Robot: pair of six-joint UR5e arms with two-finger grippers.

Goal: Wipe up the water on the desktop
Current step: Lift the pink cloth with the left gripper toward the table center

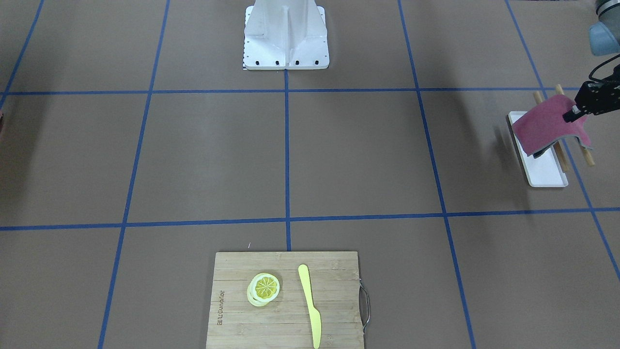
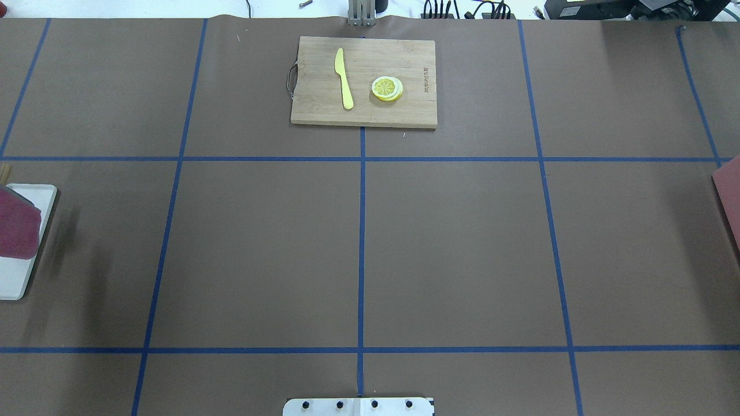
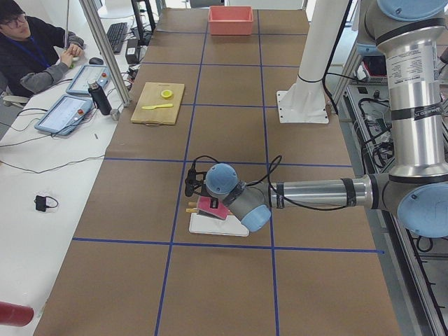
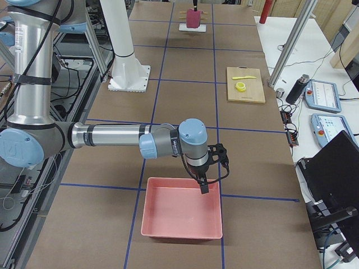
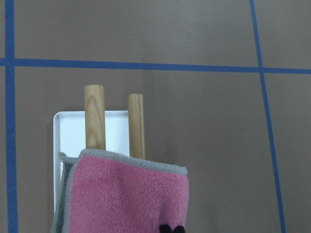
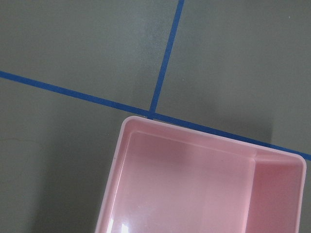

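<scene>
Desktop (image 2: 451, 248): brown surface with blue tape lines (image 2: 362, 248); it lies under both arms.
Left gripper (image 1: 572, 115): we see it closed on the pink cloth (image 1: 545, 126), over the white tray (image 1: 547, 172) and two wooden rods (image 5: 95, 116).
Right gripper (image 4: 204, 188): over the pink bin (image 4: 182, 216); we cannot tell how wide it is.
Cutting board (image 2: 364, 110): at the far side, carrying a yellow knife (image 2: 344, 78) and lemon slices (image 2: 387, 88).

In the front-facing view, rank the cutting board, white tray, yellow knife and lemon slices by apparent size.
1. cutting board
2. white tray, partly under the pink cloth
3. yellow knife (longer) and lemon slices (wider): too alike to rank
</scene>
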